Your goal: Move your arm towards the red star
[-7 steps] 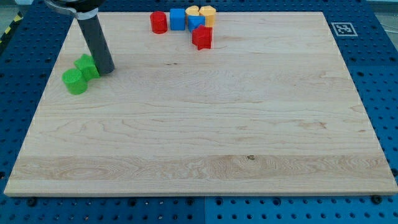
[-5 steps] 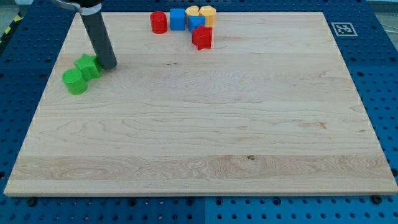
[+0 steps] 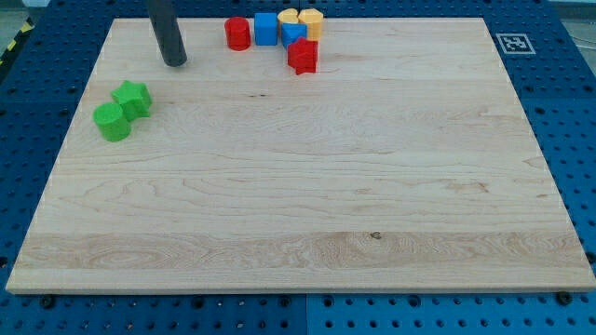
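Observation:
The red star (image 3: pixel 302 57) lies near the view's top, just below a cluster of blocks. My tip (image 3: pixel 174 62) stands on the board well to the left of the red star, apart from it. The rod rises out of the view's top. The tip is also to the left of the red cylinder (image 3: pixel 237 33).
A blue cube (image 3: pixel 266 28), a small blue block (image 3: pixel 292 33) and two yellow blocks (image 3: pixel 310 22) crowd the top edge next to the red star. A green star (image 3: pixel 132 98) and a green cylinder (image 3: pixel 112 122) sit at the left. A marker tag (image 3: pixel 511 43) is at the top right.
My tip has moved up and slightly right, away from the green star it stood beside, towards the top row of blocks. No block has moved.

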You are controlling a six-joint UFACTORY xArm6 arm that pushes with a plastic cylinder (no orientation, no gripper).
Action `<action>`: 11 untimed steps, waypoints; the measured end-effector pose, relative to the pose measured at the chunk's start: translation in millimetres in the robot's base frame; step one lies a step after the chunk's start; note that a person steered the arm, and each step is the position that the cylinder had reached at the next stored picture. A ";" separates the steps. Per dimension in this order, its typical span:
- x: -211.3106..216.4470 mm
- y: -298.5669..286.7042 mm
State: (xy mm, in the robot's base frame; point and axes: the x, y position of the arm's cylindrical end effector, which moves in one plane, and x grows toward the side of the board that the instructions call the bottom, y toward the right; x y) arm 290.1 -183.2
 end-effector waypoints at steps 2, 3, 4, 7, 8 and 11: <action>0.0 2.6; 0.0 6.4; 0.0 8.9; 0.0 17.5; 0.0 22.7; 0.0 41.3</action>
